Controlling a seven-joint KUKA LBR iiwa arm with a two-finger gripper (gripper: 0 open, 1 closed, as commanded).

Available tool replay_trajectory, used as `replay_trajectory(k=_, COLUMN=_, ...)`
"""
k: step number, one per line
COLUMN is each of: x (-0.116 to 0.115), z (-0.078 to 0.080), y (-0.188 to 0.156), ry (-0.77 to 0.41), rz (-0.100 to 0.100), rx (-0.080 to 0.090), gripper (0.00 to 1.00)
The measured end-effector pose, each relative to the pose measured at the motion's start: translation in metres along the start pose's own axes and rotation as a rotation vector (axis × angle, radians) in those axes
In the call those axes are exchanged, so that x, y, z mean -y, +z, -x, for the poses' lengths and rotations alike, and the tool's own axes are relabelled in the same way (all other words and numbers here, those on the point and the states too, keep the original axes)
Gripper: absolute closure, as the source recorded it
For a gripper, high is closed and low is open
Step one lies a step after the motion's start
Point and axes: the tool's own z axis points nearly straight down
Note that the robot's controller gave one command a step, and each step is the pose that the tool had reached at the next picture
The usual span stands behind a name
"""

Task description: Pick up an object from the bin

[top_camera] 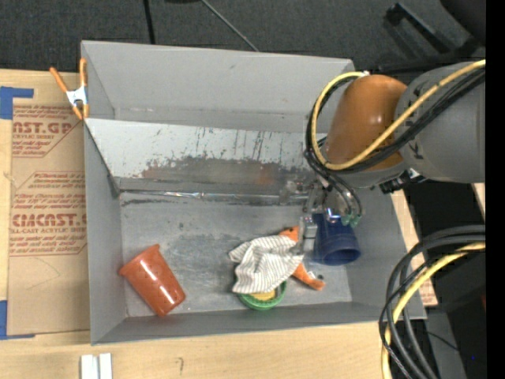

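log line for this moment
gripper: low, right side of bin | nearest: blue cup | beside: striped cloth | orange cup: far left

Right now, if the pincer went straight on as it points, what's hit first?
Probably the dark blue cup by the bin's right wall, right under the pincer; the striped cloth lies just left of that line. Depth is unclear from above.

A dark grey floor (pixel 300 14) lies at the top of the view (one black cable (pixel 147 14) crosses it). Along the lower edge is a pale wooden table top (pixel 237 358), evenly lit.
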Motion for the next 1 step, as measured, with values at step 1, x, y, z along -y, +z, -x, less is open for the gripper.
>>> replay_trajectory(k=1, x=0.0000, z=0.0018, y=-0.0046, ry=-0.001, rz=-0.001, rx=0.007, gripper=0.00)
